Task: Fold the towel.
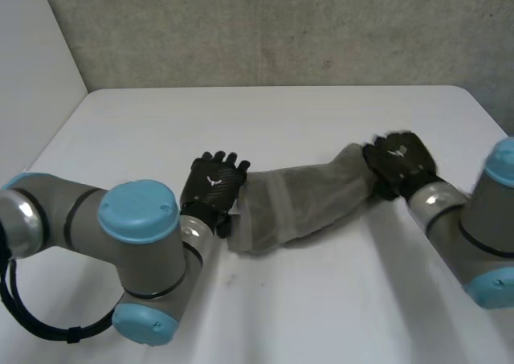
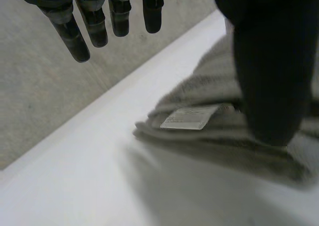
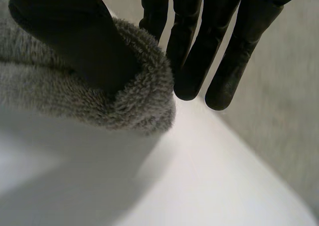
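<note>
Head view: grey towel [image 1: 305, 199] bunched in long band on white tabletop [image 1: 321, 111]; left hand [image 1: 213, 186] at one end, right hand [image 1: 401, 163] on other end.
Left wrist view: fingers [image 2: 82, 34] straight, clear of cloth; thumb [image 2: 269, 76] resting on towel beside white label [image 2: 192, 117]; hand released.
Right wrist view: towel end rolled round thumb [image 3: 84, 41], pinched against straight fingers [image 3: 199, 51]; hand grasping towel.
</note>
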Robot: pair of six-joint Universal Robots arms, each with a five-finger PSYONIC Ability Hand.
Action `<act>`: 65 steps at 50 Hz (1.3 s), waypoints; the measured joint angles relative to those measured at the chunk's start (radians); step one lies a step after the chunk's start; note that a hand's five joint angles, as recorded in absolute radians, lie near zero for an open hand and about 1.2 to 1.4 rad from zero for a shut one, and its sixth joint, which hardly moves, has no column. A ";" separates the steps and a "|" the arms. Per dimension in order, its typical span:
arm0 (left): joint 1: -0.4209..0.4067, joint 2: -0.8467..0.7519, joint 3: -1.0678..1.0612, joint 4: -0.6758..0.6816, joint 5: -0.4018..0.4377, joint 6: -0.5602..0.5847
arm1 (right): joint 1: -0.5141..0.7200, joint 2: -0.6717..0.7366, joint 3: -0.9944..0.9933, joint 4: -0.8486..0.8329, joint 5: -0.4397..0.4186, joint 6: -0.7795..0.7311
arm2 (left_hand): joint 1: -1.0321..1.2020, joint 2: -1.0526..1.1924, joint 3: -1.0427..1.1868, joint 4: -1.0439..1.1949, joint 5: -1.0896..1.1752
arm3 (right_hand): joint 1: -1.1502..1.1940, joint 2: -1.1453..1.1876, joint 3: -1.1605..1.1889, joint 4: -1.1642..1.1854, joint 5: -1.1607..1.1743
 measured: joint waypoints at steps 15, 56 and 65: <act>0.181 0.278 -0.111 -0.001 -0.009 -0.021 | 0.479 0.235 -0.339 0.124 -0.049 -0.167 | 0.000 0.000 0.000 0.000 0.000 | 0.000 0.008 0.004 0.003 0.011; 0.031 -0.124 0.227 -0.271 0.073 -0.402 | 0.199 0.308 -0.476 0.430 -0.072 0.509 | 0.004 0.018 0.020 0.019 0.000 | -0.711 -0.938 -0.966 -0.527 -0.915; 0.039 -0.099 0.188 -0.273 0.013 -0.392 | 0.203 0.344 -0.497 0.429 -0.051 0.408 | 0.004 0.018 0.020 0.019 0.000 | -0.711 -0.938 -0.966 -0.527 -0.921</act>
